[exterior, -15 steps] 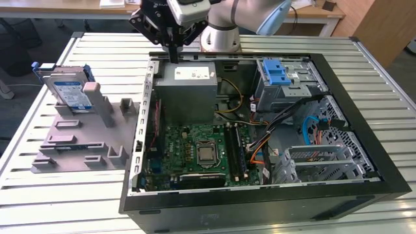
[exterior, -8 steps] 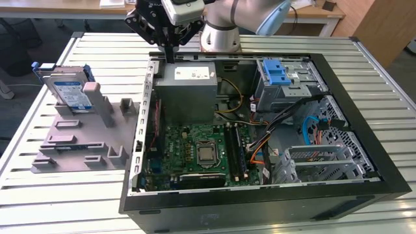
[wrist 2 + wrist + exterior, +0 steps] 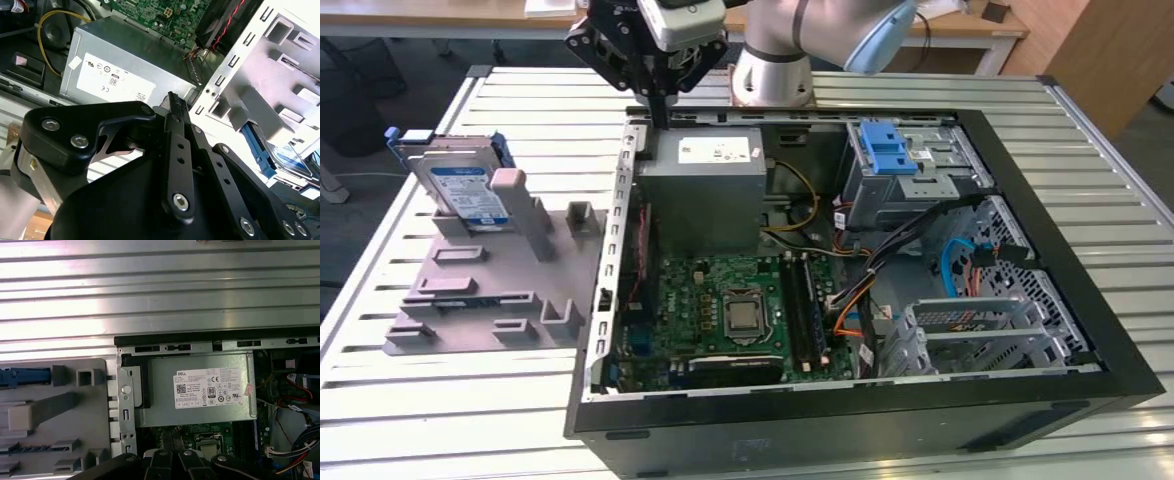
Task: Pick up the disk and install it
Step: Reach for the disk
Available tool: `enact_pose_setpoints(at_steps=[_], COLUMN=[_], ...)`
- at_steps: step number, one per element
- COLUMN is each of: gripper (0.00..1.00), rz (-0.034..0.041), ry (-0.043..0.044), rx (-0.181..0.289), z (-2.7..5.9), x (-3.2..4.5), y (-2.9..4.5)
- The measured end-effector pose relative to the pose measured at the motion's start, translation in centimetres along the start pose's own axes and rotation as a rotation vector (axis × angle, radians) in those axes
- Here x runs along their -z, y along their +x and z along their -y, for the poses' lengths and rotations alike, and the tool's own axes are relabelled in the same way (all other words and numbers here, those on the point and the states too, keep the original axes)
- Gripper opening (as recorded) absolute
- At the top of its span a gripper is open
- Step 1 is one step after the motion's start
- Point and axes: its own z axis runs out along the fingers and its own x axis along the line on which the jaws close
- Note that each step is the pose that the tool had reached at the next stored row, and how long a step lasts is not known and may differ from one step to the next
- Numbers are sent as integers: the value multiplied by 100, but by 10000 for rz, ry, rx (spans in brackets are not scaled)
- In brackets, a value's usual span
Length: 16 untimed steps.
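Black claw [image 3: 659, 112] clenched, empty | pointing down over case [image 3: 854, 432] edge | disk [image 3: 464, 190] well apart

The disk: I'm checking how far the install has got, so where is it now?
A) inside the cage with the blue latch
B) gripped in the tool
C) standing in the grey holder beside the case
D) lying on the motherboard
C: in the exterior view the disk stands in the grey holder, outside the open case, apart from the tool.
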Motion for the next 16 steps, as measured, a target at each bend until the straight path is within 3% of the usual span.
enact_pose_setpoints(at_steps=[11, 16], gripper=[11, 11], rz=[-1, -1], ry=[1, 0], rx=[1, 2], z=[-44, -105], x=[0, -2], y=[140, 294])
